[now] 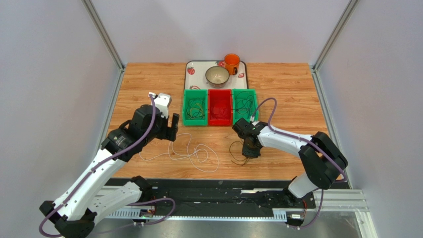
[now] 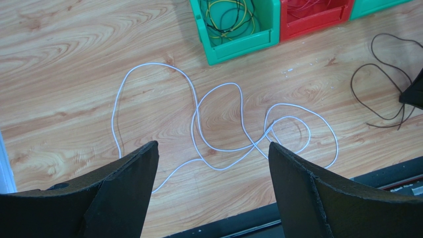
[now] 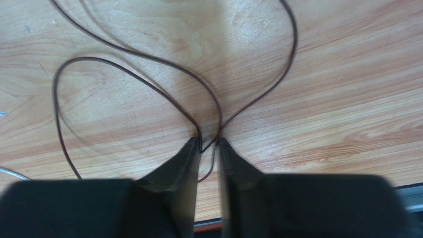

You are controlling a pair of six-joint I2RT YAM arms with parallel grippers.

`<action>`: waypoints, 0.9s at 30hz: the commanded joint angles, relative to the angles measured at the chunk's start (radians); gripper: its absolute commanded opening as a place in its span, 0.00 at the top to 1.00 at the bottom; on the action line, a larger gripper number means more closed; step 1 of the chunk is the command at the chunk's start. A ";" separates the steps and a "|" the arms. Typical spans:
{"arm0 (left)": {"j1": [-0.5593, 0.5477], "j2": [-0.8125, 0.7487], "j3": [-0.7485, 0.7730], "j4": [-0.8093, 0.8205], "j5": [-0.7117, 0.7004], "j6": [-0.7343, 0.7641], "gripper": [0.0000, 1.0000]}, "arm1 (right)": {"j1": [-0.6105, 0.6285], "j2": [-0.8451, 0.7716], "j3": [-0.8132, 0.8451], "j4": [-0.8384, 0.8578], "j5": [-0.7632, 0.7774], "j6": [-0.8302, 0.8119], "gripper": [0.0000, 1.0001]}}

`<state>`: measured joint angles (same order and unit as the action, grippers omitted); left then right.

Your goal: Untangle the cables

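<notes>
Wooden desk (image 1: 149,84), walled on three sides. Left arm (image 1: 99,168) reaching in from 7 o'clock, right arm (image 1: 293,141) bent low from 5 o'clock.

At 12 o'clock by the far edge, a tray (image 1: 191,64) with bowl (image 1: 217,75) and cup (image 1: 231,62), likely parked clear of the work. Just toward 6 o'clock from the tray, three bins in a row: left green bin (image 1: 186,106), red bin (image 1: 220,119), right green bin (image 1: 254,106). Coiled cables (image 1: 194,110) inside, so probably sorting places for strands once freed.

White cable (image 2: 241,104) sprawled in crossed loops at 7 o'clock of desk centre. Left jaws spread wide above it, holding nothing, seemingly poised for a pick.

Brown cable (image 3: 296,37) at 5 o'clock, well apart from the white one. Right jaws down at the desk, set to a narrow slit with brown strands running between the tips, apparently to gather several at once. Firm pinch or loose fit: impossible to tell.
</notes>
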<state>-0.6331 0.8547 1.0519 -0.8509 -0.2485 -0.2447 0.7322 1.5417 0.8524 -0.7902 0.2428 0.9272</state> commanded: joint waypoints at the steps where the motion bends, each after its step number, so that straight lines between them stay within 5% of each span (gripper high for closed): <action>1: 0.003 -0.006 -0.003 0.027 0.003 0.005 0.11 | -0.001 0.018 -0.053 0.022 0.050 0.032 0.86; 4: 0.003 -0.006 -0.003 0.026 0.003 0.008 0.11 | -0.002 0.008 -0.091 0.063 0.033 0.035 1.00; 11: 0.003 -0.008 -0.006 0.026 -0.003 0.008 0.11 | -0.001 0.009 -0.076 0.071 0.053 -0.002 1.00; 27: 0.003 0.020 -0.004 0.023 0.002 0.012 0.11 | 0.003 -0.239 0.255 -0.288 0.328 -0.134 1.00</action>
<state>-0.6331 0.8661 1.0515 -0.8478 -0.2474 -0.2443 0.7341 1.3342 1.0187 -0.9844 0.4583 0.8383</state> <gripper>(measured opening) 0.893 0.011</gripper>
